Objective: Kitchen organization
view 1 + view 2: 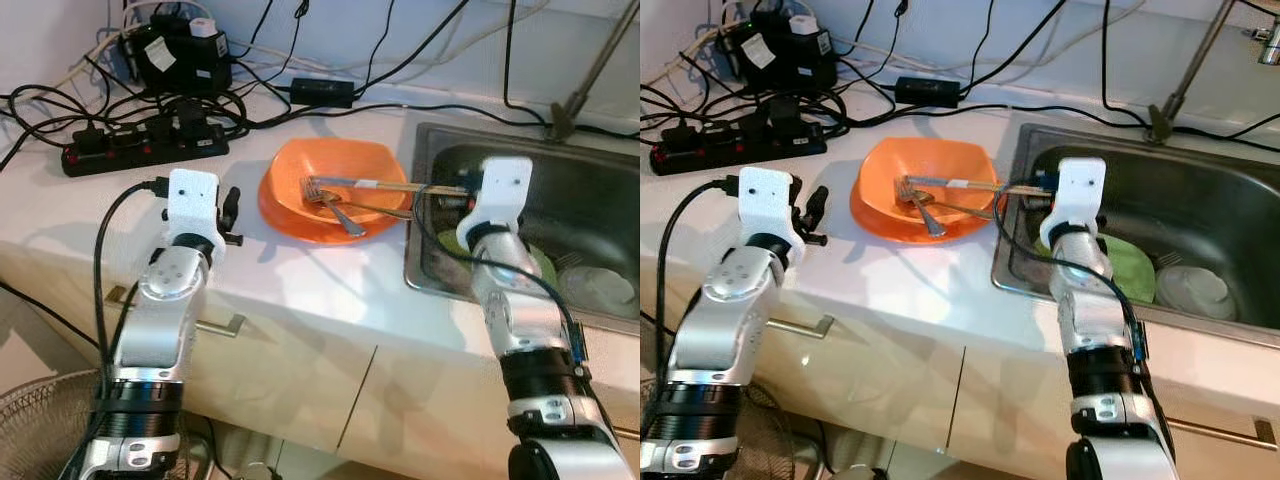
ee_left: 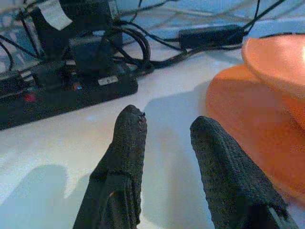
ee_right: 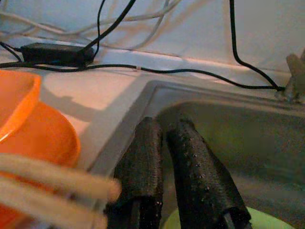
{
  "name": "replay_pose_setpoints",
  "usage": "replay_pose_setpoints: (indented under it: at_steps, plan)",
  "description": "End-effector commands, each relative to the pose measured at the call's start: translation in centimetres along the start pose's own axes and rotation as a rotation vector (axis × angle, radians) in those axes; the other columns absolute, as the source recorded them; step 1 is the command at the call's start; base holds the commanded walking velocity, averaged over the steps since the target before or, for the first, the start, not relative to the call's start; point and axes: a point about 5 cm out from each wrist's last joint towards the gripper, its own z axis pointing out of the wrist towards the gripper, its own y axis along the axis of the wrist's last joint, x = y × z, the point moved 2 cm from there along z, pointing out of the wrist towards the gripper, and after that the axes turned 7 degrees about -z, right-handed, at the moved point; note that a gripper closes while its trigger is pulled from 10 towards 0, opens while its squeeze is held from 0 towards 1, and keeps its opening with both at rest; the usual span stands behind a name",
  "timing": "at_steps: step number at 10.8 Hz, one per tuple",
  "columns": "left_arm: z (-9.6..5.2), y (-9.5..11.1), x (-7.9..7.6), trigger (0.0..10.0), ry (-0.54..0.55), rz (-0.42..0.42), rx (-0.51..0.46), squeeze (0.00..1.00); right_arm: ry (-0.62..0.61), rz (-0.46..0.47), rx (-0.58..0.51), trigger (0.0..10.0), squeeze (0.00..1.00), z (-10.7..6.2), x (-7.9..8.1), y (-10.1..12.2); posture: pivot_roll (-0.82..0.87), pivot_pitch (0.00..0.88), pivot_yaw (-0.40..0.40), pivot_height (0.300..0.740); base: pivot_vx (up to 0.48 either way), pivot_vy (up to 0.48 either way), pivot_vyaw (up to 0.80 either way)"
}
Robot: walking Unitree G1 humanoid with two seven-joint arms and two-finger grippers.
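- Currently left gripper (image 2: 164, 126) hovers over surface (image 1: 300, 290), left of orange bowl (image 1: 335, 175), fingers apart.
- Right gripper (image 3: 167, 131) at sink (image 1: 600, 200) near-left rim, fingers together, empty.
- Fork (image 1: 335, 208) lies in bowl.

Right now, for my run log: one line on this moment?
left gripper: open, beside orange bowl | right gripper: shut, empty, over sink edge | forks: in bowl

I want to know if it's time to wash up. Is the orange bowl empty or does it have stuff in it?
Not empty. The orange bowl on the counter holds a fork and chopsticks, whose ends reach out over the sink.
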Motion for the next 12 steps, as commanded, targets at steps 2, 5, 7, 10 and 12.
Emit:
replay_pose_setpoints:
  at_steps: [2,5,7,10,12]
  plan:
    - [0.4,0.4,-0.3,10.0,0.01,0.007,-0.04,0.0,-0.011,-0.019,-0.025,10.0,0.0,0.0,-0.6,0.5,0.23,0.045,-0.031,0.74,0.0,0.0,0.0]
    - [0.4,0.6,-0.2,10.0,0.021,0.001,-0.069,0.0,-0.037,-0.022,-0.06,10.0,0.0,0.1,-1.4,1.4,0.22,0.048,-0.032,0.74,0.0,-0.201,0.0]
    - [0.5,0.8,-0.2,10.0,0.022,-0.001,-0.079,0.0,-0.044,-0.03,-0.058,10.0,0.0,0.1,-1.7,1.4,0.22,0.049,-0.035,0.74,0.0,-0.309,0.0]
    - [0.6,1.5,-0.1,10.0,0.031,-0.003,-0.105,0.0,-0.045,-0.028,-0.056,10.0,0.0,0.1,-1.8,1.4,0.22,0.051,-0.037,0.74,0.0,-0.311,0.0]
    - [0.7,2.0,0.0,10.0,0.036,-0.004,-0.12,0.0,-0.045,-0.026,-0.052,10.0,0.0,0.1,-1.8,1.3,0.22,0.051,-0.035,0.74,0.0,0.0,0.0]
